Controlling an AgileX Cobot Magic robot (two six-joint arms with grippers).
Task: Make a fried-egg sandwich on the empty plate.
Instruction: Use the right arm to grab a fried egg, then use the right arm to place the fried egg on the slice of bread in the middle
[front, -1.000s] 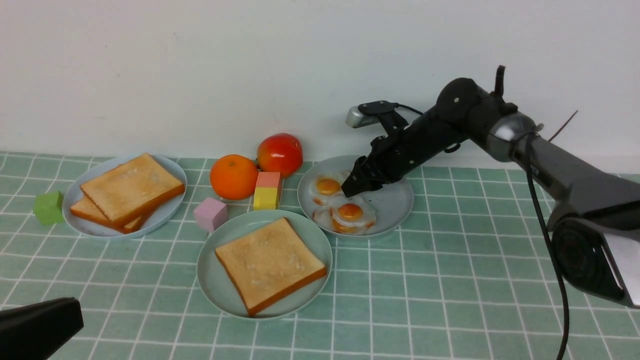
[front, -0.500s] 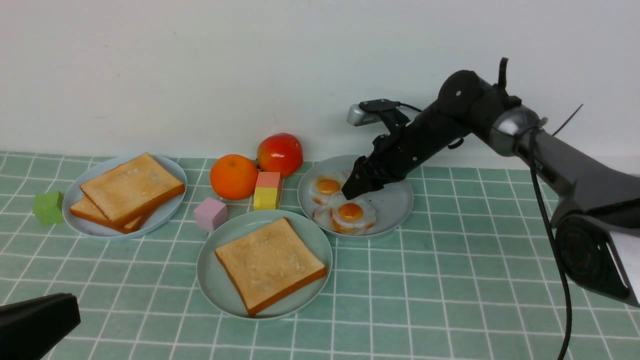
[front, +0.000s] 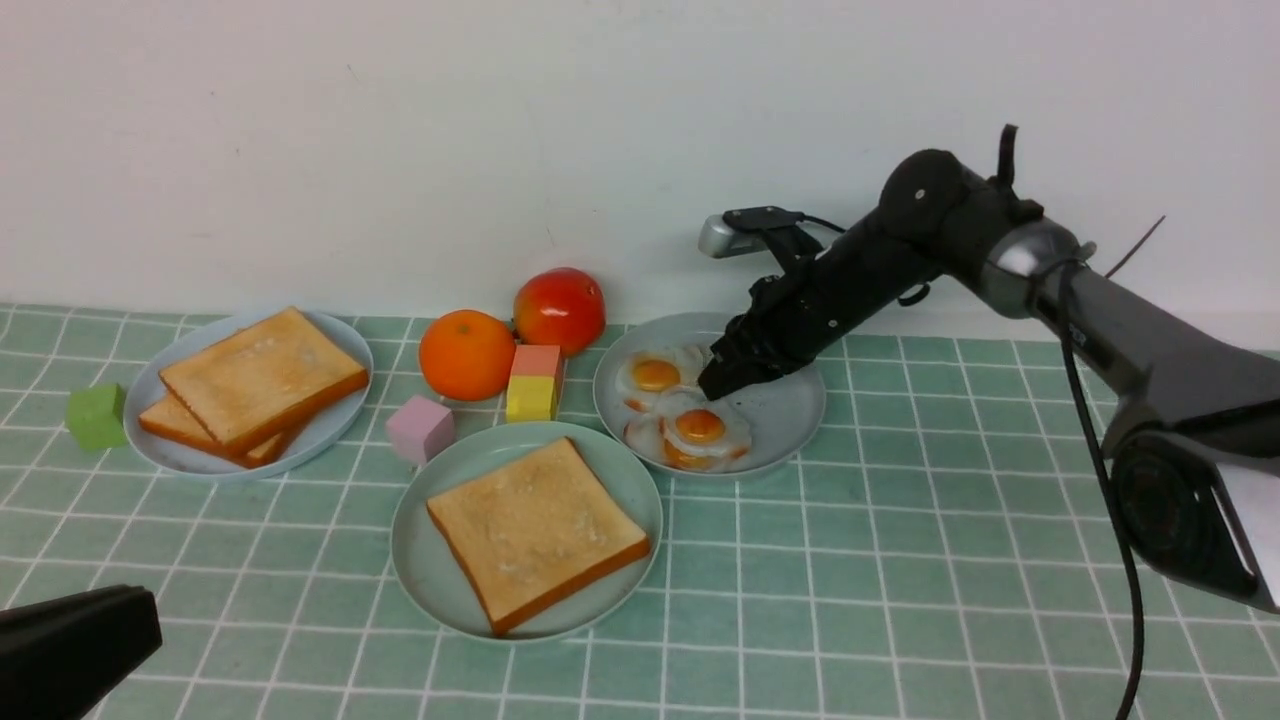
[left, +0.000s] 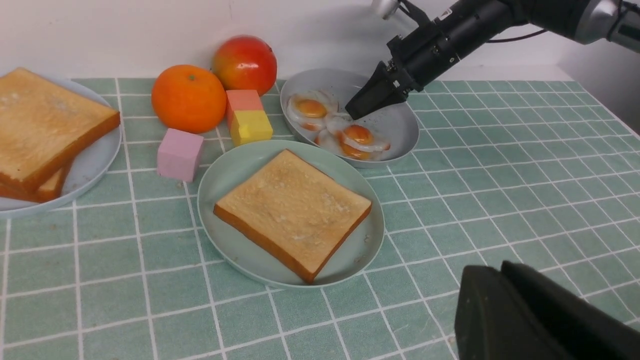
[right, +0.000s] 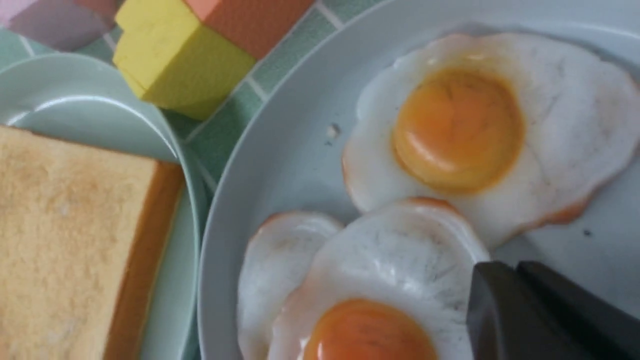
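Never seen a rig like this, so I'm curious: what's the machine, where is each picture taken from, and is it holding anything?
This is a two-armed robot with grippers. The wide picture looks forward from between the arms; the other two come from cameras on the wrists. On the table lie a green plate with one toast, a grey plate with a toast stack, an egg plate with three eggs, an orange, a red fruit and blocks. The right gripper, shut, is at the eggs; the left gripper, also shut, is nearest the camera. Neither holds anything.
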